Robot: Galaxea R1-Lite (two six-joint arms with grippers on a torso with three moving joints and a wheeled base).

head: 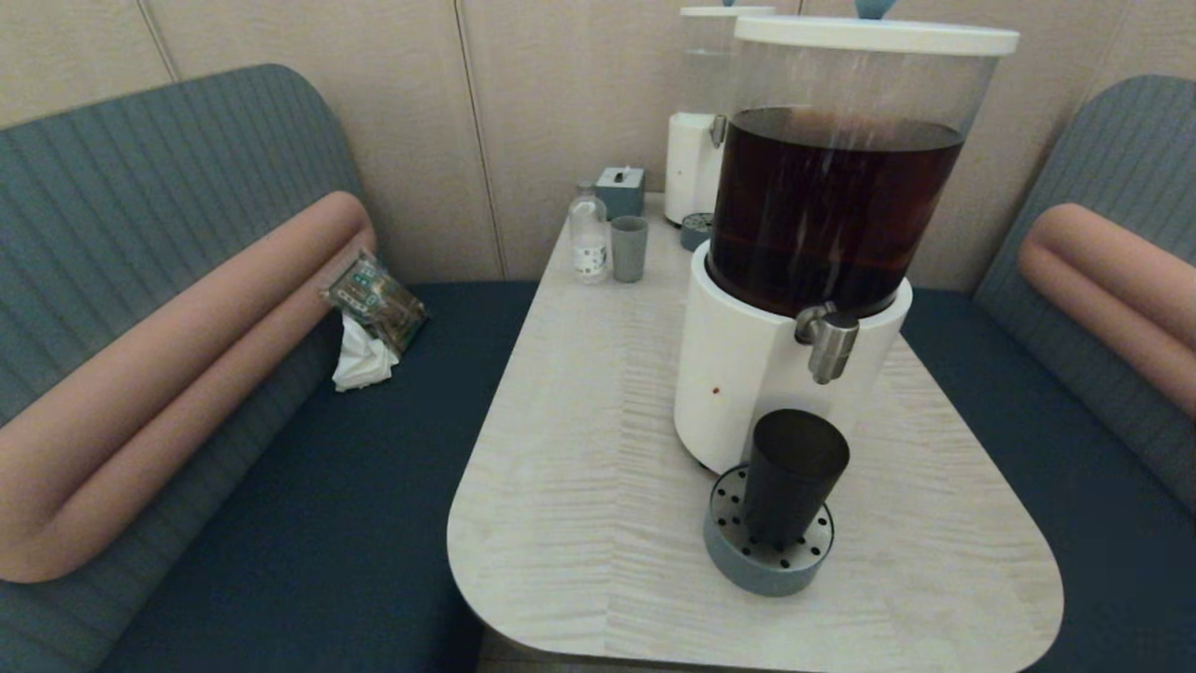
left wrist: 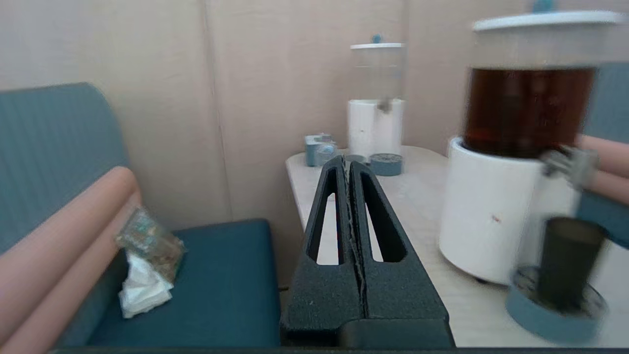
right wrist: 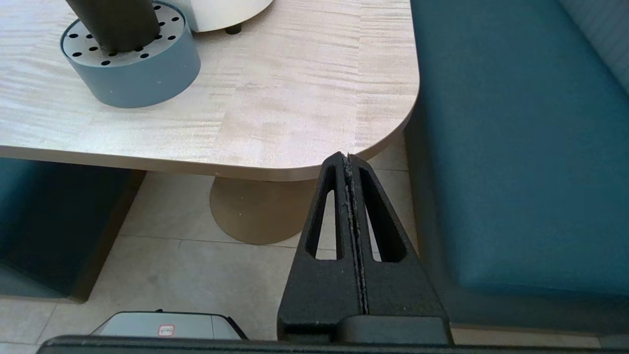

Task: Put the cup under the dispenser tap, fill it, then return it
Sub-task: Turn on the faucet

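Observation:
The dark smoky cup (head: 791,474) stands upright on a round blue-grey drip tray (head: 768,558) with holes, right below the steel dispenser tap (head: 829,341) of the big white-based dispenser (head: 747,374) holding dark brown liquid. The cup (left wrist: 567,262) and the tap (left wrist: 572,164) also show in the left wrist view, off to the side of my left gripper (left wrist: 348,162), which is shut and empty near the table's left edge. My right gripper (right wrist: 347,157) is shut and empty, low beside the table's near right corner, apart from the cup (right wrist: 113,17). Neither arm shows in the head view.
At the table's far end stand a smaller white dispenser (head: 696,159), a pale grey-green cup (head: 629,249), a small clear bottle (head: 589,234) and a blue box (head: 620,191). Teal benches flank the table (head: 579,467); a snack packet and tissue (head: 369,322) lie on the left bench.

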